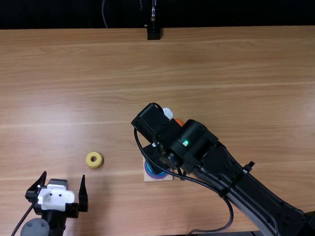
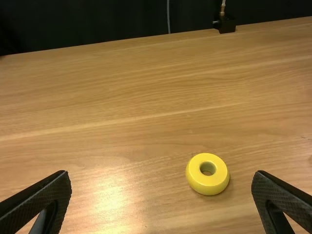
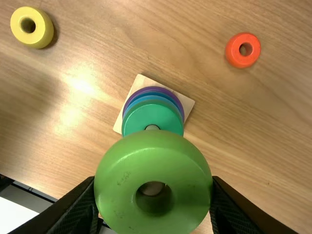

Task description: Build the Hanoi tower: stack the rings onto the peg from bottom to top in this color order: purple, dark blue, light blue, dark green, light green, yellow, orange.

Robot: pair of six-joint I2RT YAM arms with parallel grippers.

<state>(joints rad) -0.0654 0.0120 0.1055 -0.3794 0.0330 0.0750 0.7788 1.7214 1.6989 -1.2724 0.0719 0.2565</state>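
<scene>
Top view: left gripper [image 1: 64, 176], fingers apart; yellow ring [image 1: 99, 162] at its two o'clock. Right gripper [image 1: 155, 158]: fingers clamped on light green ring [image 3: 153, 163], near the peg [image 3: 152, 127]; orange ring [image 1: 179, 122] at the peg's one o'clock.

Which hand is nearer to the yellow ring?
Left. The left hand is just left of the yellow ring; the right hand is farther, on the other side, by the peg.
</scene>
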